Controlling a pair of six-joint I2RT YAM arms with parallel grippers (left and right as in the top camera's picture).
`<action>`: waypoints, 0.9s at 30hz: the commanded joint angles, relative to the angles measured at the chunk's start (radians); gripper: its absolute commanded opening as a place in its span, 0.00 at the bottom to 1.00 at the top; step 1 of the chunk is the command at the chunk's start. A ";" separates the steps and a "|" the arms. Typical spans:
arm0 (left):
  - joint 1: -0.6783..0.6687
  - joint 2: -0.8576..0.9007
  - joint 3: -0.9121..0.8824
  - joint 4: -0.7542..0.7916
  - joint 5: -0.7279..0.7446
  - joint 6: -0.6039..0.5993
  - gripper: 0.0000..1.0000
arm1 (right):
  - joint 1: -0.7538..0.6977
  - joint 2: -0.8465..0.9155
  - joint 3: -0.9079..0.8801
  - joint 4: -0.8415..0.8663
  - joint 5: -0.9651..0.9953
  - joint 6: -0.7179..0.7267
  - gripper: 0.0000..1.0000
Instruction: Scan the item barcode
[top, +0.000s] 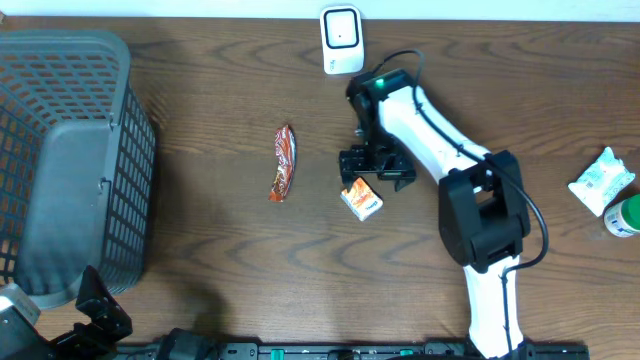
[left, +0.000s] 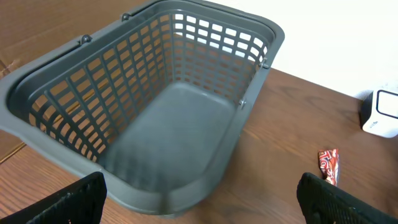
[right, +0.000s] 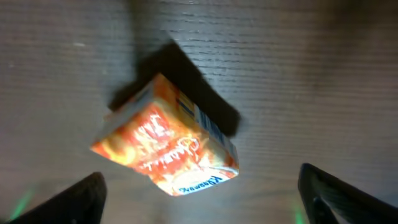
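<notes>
The item, a small orange carton (top: 361, 201) (right: 168, 146), lies on the brown table just below my right gripper (top: 376, 172). In the right wrist view the right gripper (right: 202, 205) is open. Its two dark fingers stand wide on either side and do not touch the carton. I cannot make out a barcode on the carton. The white scanner (top: 341, 40) (left: 380, 113) stands at the table's far edge, beyond the right arm. My left gripper (left: 202, 200) is open and empty at the near left, in front of the basket.
A large grey basket (top: 130, 200) (left: 267, 28) fills the left side. A red-orange snack wrapper (top: 284, 162) (left: 329, 165) lies left of the carton. A white packet (top: 602, 180) and a green-capped bottle (top: 625, 215) sit at the right edge.
</notes>
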 joint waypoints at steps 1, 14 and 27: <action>0.001 0.001 0.006 0.000 -0.006 0.009 0.98 | 0.039 0.009 0.011 -0.009 0.101 0.020 0.84; 0.001 0.001 0.006 0.000 -0.006 0.009 0.98 | -0.008 0.010 -0.004 0.007 0.370 0.033 0.29; 0.001 0.001 0.006 0.000 -0.006 0.009 0.98 | 0.010 0.005 -0.167 0.065 0.109 -0.021 0.01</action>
